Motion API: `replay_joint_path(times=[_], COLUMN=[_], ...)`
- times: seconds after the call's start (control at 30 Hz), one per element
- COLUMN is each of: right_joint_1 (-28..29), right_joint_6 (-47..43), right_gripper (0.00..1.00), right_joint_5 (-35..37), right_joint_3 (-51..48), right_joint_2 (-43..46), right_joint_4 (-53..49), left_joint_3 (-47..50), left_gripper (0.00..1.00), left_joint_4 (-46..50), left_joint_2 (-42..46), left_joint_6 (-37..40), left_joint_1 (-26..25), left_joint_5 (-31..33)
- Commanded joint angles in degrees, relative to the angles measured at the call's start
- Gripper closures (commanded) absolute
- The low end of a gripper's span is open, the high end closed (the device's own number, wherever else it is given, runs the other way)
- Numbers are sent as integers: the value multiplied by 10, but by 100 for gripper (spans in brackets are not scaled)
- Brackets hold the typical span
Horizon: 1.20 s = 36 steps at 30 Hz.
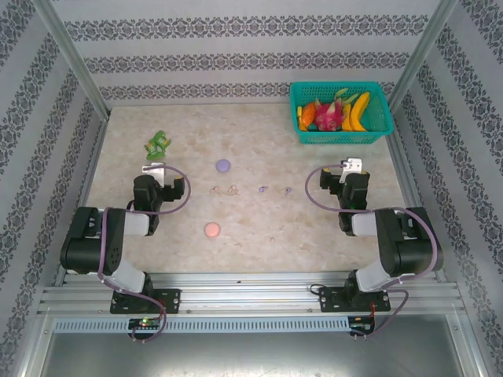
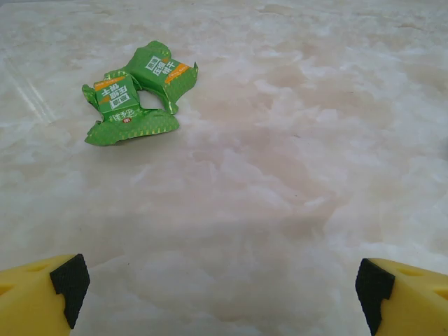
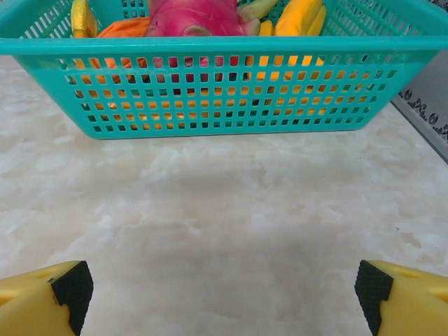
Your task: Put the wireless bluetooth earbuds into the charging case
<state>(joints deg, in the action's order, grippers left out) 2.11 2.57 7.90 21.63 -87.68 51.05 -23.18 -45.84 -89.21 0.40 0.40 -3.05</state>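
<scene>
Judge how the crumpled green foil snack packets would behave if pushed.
The crumpled green foil snack packets look creased and thin, so probably light and floppy. Lying flat on the smooth marble-patterned table, they would likely slide rather than roll.

Earbuds [image 1: 233, 189] centre, basket [image 1: 346, 138] behind right

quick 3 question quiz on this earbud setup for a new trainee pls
1. True or false: the left hand and the right hand are both open and empty.
2. What lies on the table ahead of the left hand? A a red mug; B green snack packets; C a sponge.
3. Fill in: the round case nearer the arm bases is ____ coloured.
Key: 1 true; 2 B; 3 pink.
</scene>
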Motion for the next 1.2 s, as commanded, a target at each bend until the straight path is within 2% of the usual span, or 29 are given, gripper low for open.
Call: replay_joint_path(times=[0.0, 0.73, 0.8, 0.9, 1.0, 1.07, 1.13, 1.17], right_joint_1=[0, -11, -11, -3, 4, 1, -1, -6], right_joint_6=[-9, -4, 3, 6, 17, 80, 193, 229], right_gripper=[2, 2, 2, 2, 2, 2, 2, 2], right_joint_5=[-19, -42, -26, 12, 20, 10, 32, 17], right_joint_3=[1, 1, 0, 25, 51, 91, 142, 172], right_joint_2=[11, 13, 24, 95, 160, 195, 211, 215], right_joint_4=[11, 8, 12, -109, -196, -284, -391, -441], left_joint_3=[-8, -9, -16, -24, -67, -101, -131, -143], left_gripper=[0, 0, 0, 0, 0, 0, 0, 0], left_joint_4=[-12, -10, 11, 28, 124, 188, 241, 264], left_joint_2=[-3, -3, 5, 14, 36, 46, 52, 58], left_joint_6=[-4, -4, -3, -9, -26, -27, -34, -41], left_joint_1=[4, 4, 4, 3, 3, 3, 0, 0], left_joint_5=[-12, -12, -11, 7, 49, 59, 81, 84])
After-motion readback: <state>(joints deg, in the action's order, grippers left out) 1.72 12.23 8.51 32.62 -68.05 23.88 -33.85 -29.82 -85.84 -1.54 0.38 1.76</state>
